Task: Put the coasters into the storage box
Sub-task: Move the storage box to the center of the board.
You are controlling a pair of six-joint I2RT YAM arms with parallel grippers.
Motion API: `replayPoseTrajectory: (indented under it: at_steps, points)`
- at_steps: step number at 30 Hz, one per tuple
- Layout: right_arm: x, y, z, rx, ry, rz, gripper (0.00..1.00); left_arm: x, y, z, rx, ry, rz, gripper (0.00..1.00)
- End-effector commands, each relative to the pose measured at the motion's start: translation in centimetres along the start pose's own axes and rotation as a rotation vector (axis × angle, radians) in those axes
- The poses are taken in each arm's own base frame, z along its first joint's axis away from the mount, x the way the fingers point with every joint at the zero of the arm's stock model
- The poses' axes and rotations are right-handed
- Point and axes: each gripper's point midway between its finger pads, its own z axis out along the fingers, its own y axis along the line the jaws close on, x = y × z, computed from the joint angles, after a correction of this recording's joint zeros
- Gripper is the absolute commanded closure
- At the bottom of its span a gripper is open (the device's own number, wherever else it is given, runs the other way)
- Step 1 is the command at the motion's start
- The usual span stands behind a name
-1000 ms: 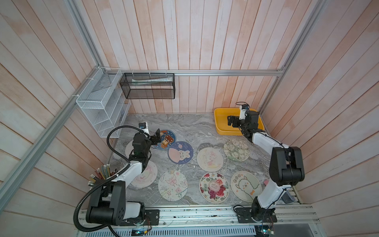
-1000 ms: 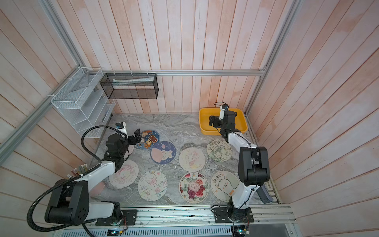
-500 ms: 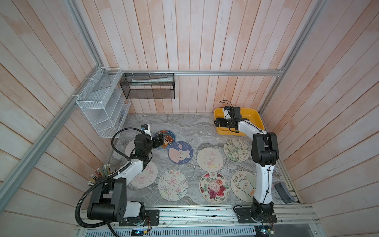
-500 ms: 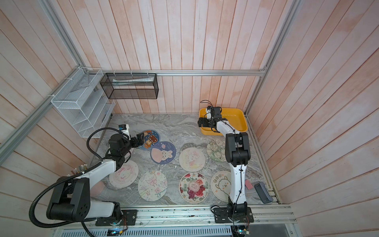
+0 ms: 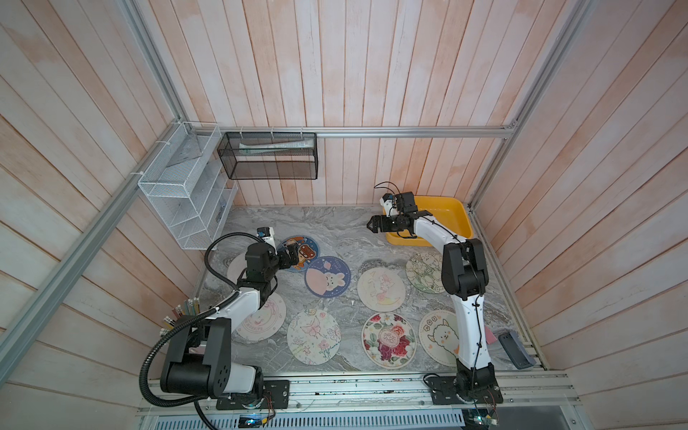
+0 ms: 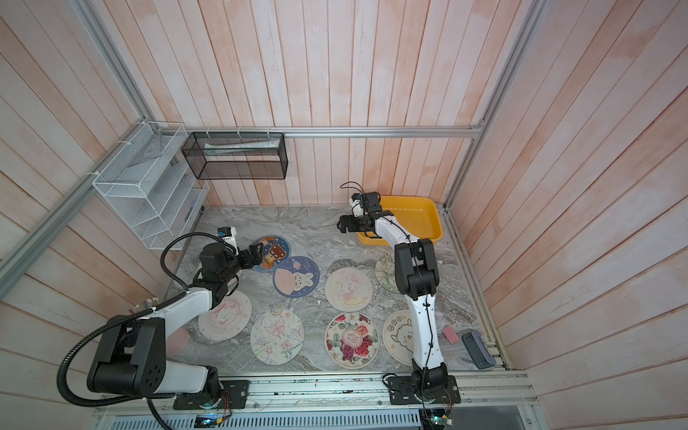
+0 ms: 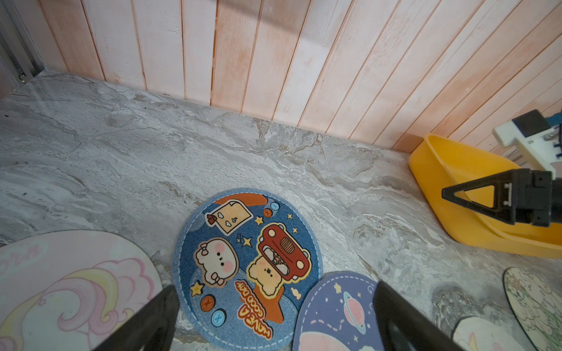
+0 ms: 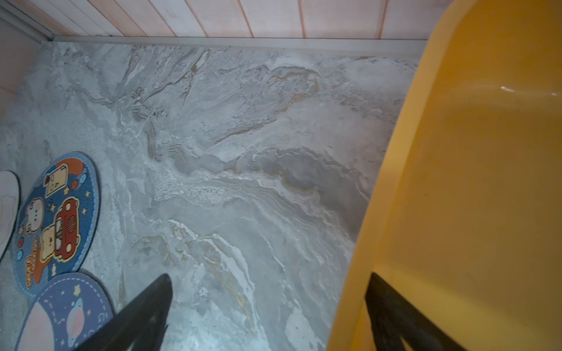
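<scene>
you had both hands spread and empty, left hand (image 5: 292, 255) over the blue bear coaster (image 5: 304, 250) lying flat well apart from the storage box (image 5: 446, 216), right hand (image 5: 372, 226) beside its rim; thin, likely limp and light, it wanted pinching at an edge.

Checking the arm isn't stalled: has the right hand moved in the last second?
Yes. The right hand has swung off the storage box, past its rim, toward the bear coaster.
</scene>
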Motion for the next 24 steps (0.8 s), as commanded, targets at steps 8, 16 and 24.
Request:
replayPoseTrajectory:
  at_steps: [8,16,24]
  points:
    - [0.7,7.3,1.8,-0.129,0.062,-0.063,0.04,-0.3,-0.6,0.6,0.01,0.008,-0.009,0.0]
    - [-2.4,-1.7,-5.5,0.179,-0.009,0.007,0.04,-0.2,-1.0,0.8,0.015,0.013,-0.006,0.0]
    - [-0.6,-17.5,-15.4,0.491,-0.06,0.222,0.11,0.0,-1.3,0.8,0.028,0.015,-0.003,0.0]
